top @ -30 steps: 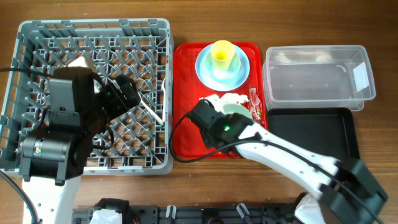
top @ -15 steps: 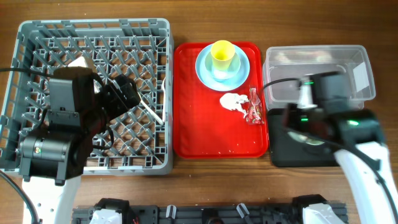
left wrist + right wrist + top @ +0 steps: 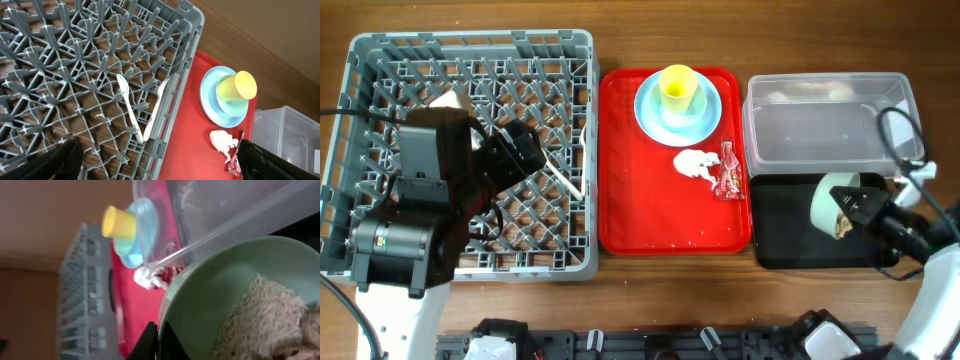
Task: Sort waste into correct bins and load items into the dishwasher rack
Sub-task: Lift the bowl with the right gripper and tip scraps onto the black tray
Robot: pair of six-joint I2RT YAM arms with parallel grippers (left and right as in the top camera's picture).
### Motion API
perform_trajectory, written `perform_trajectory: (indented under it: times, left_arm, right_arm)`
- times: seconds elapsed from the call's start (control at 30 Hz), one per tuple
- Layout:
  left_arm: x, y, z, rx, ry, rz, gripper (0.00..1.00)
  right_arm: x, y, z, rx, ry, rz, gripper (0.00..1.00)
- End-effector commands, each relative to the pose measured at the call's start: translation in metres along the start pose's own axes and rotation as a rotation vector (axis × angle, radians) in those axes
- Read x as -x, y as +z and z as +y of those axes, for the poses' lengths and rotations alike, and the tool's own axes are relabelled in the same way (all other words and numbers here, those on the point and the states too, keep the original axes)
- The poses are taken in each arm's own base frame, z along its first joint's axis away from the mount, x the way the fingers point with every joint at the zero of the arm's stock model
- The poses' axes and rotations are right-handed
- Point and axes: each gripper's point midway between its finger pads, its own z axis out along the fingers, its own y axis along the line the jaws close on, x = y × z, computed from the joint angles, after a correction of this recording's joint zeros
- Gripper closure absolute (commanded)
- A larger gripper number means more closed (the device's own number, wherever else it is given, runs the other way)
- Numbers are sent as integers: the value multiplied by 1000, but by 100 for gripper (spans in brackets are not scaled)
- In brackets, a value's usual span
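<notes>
The right gripper (image 3: 861, 207) is pinched on the rim of the pale green round bowl (image 3: 830, 203), which is tipped on its side above the shallow black rectangular tray (image 3: 790, 248). The right wrist view shows whitish-beige rice-like food scraps (image 3: 262, 315) lying inside the bowl. Just behind the tray stands the clear plastic rectangular tub (image 3: 820, 135), with a white label (image 3: 898, 120) on its right wall (any writing there is too small to read). On the flat red tray (image 3: 650, 205) the small yellow cup (image 3: 678, 88) stands on the light blue round plate (image 3: 705, 118), and the crumpled white tissue (image 3: 694, 162) lies just beside the small red crinkled wrapper (image 3: 728, 170). The left gripper (image 3: 167, 161) hangs spread wide, holding nothing, over the large square grey plastic rack (image 3: 470, 40). In the rack, the white plastic spoon (image 3: 129, 107) and white plastic fork (image 3: 156, 107) lie side by side near its right wall.
</notes>
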Motion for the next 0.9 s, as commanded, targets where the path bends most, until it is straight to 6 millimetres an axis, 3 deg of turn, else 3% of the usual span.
perform_trajectory:
  times: [0.0,0.1,0.27,0.67,0.87]
  left_arm:
    - [2,-1,0,-7,-9,-4,0]
    - [2,-1,0,-7,-9,-4,0]
    - [2,-1,0,-7,-9,-4,0]
    - [2,-1,0,-7,-9,-4,0]
    - [2,-1,0,-7,-9,-4,0]
  right_arm:
    - [6,-1,11,222,20,-86,96]
    - [4,5,-1,267,89,-91,96]
    - [22,-1,16,509,158,-160,96]
    - [34,-6,18,588,256,-154,96]
    - [31,-6,20,593,319,-138,96]
